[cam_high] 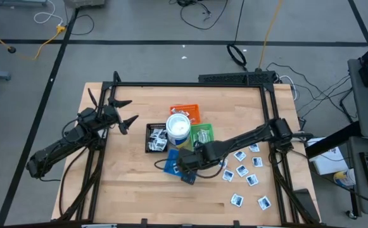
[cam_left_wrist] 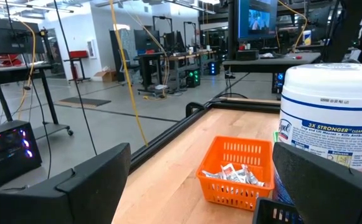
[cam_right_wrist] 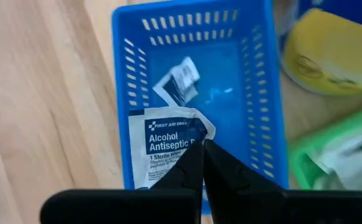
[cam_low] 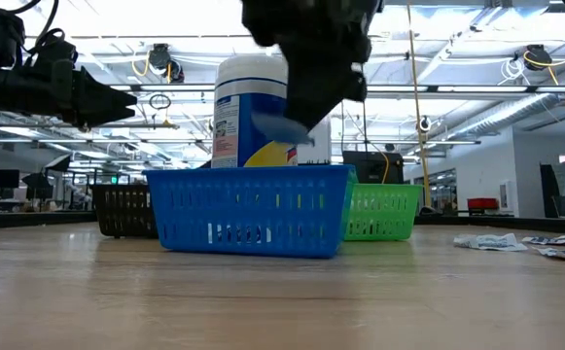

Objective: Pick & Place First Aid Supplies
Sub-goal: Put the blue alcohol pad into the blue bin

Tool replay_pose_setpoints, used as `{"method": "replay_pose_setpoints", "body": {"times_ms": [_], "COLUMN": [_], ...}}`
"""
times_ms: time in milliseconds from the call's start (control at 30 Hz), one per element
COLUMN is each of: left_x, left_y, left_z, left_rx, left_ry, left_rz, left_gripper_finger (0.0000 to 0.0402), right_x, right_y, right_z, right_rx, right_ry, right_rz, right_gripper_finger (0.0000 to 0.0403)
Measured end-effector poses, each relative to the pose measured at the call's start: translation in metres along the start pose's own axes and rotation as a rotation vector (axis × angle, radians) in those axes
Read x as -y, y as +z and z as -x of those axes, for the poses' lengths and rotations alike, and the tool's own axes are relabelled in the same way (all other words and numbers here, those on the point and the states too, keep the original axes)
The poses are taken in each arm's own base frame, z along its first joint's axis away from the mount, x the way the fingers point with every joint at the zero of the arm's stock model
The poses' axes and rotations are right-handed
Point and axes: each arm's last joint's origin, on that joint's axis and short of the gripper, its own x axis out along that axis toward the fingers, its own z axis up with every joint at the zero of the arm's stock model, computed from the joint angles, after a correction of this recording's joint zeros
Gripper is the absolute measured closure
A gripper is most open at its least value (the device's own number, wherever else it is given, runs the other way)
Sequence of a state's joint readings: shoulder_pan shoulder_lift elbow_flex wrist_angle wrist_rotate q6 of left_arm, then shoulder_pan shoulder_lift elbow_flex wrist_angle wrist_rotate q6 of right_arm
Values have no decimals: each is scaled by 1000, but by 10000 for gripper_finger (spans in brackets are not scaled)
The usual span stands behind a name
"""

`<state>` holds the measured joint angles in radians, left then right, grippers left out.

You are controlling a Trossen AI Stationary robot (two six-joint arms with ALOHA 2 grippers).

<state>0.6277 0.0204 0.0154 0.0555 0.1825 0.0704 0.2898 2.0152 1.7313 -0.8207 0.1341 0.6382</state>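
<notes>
My right gripper [cam_right_wrist: 202,146] hovers over the blue tray [cam_right_wrist: 255,118], shut on a white first aid packet [cam_right_wrist: 162,146] printed "Alcohol Antiseptic". In the low view this packet [cam_low: 280,126] hangs under the gripper [cam_low: 306,115], above the blue tray [cam_low: 253,222]. A second packet [cam_right_wrist: 181,79] lies flat on the tray's floor. More first aid packets [cam_high: 247,170] lie loose on the table to the right. My left gripper [cam_high: 125,113] waits open at the table's left, touching nothing. My right gripper pinches the packet between its two fingers by the crumpled edge near one corner [cam_right_wrist: 196,132]. The fingers slant down from the table's right side. The packet is lifted clear, hanging over the blue tray's inside.
A white tub with a blue band [cam_high: 178,126] stands among the trays: orange [cam_high: 187,112] with packets in it, black [cam_high: 156,137] and green [cam_high: 203,134]. A dark frame [cam_high: 190,83] runs round the table's far and side edges. Bare wood lies along the near edge.
</notes>
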Motion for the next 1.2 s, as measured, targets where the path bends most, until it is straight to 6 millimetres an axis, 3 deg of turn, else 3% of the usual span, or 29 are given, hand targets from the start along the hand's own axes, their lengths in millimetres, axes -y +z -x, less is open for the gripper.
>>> {"method": "replay_pose_setpoints", "body": {"times_ms": [167, 467, 567, 733, 900, 1200], "left_x": [0, 0, 0, 0, 0, 0], "left_y": [0, 0, 0, 0, 0, 0], "left_z": [0, 0, 0, 0, 0, 0], "left_rx": [0, 0, -1, 0, 0, 0], "left_ry": [0, 0, 0, 0, 0, 0], "left_rz": [0, 0, 1, 0, 0, 0], "left_gripper_finger": [4, 4, 4, 4, 4, 4], "right_x": [-2, -1, 2, 1, 3, 25], "right_y": [-2, -2, -2, -2, 0, 3], "right_z": [-20, -27, -27, -27, -14, 29], "right_rx": [-20, -3, -26, -21, -27, -70], "right_ry": [-15, -47, -51, -46, -15, -5], "right_rz": [7, -13, -29, -27, 27, 69], "right_gripper_finger": [403, 398, 374, 299, 254, 270]}}
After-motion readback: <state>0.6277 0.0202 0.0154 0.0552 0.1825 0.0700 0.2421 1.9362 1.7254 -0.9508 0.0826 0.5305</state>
